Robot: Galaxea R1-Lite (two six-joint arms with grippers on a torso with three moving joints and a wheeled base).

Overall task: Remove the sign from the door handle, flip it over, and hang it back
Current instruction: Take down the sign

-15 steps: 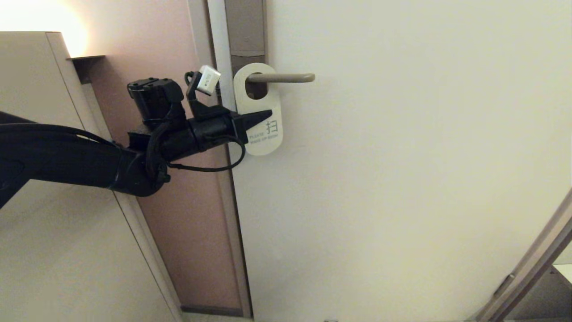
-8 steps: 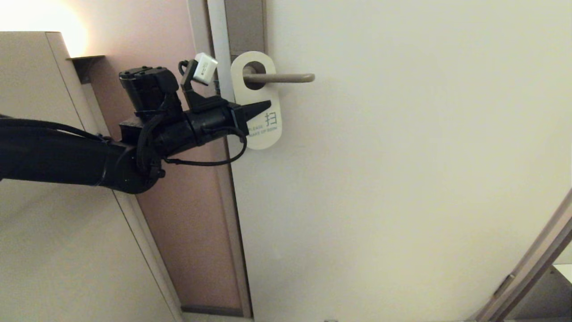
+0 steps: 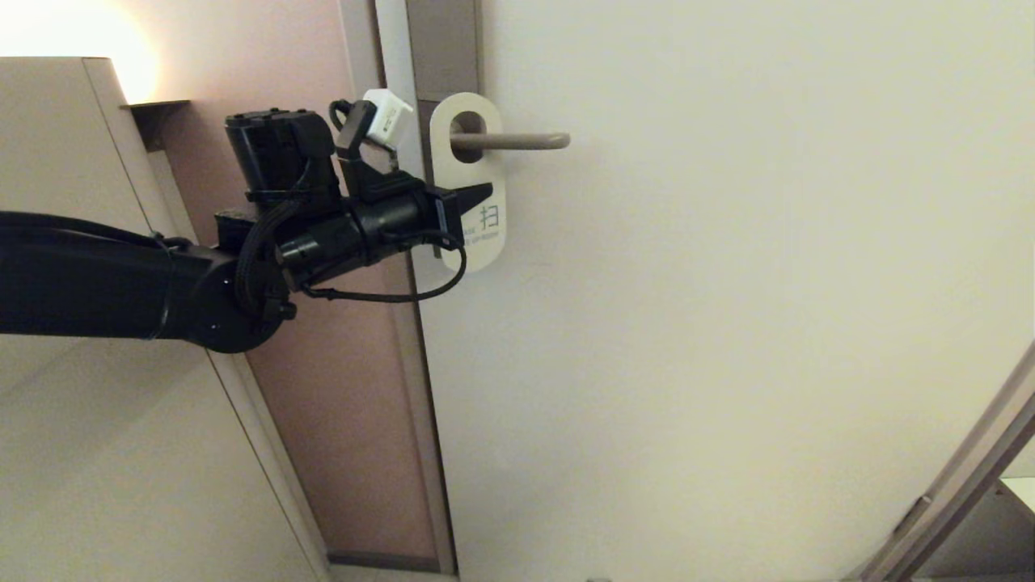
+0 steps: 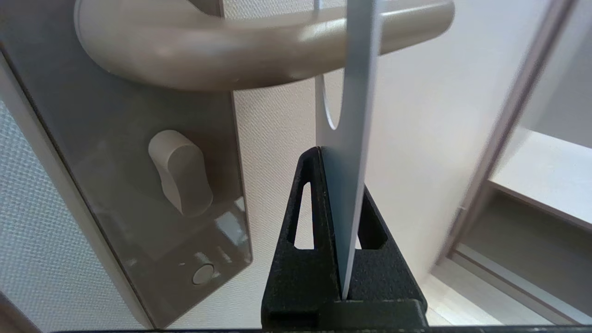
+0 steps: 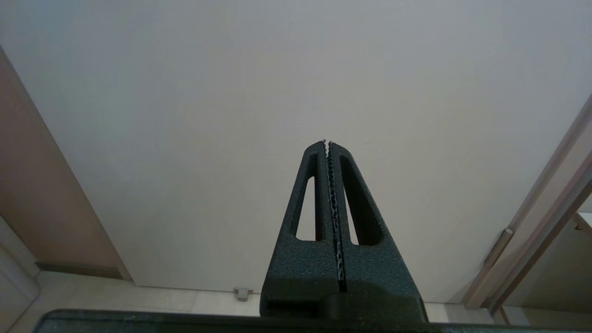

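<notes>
Black left gripper (image 3: pixel 477 194) jaws pinch the sign (image 3: pixel 473 174).

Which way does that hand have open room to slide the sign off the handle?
Open door face lies past the door handle's rounded tip and below it. It is tight at the lock plate, where the left hand grips the sign, its hole around the handle.

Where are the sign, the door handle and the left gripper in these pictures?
sign (image 3: pixel 485 230), head view, on its white lower face beside the printed text.
door handle (image 3: pixel 517 141), head view, on the middle of the lever.
left gripper (image 4: pixel 340 222), left wrist view, where its fingers clamp the sign's edge.
</notes>
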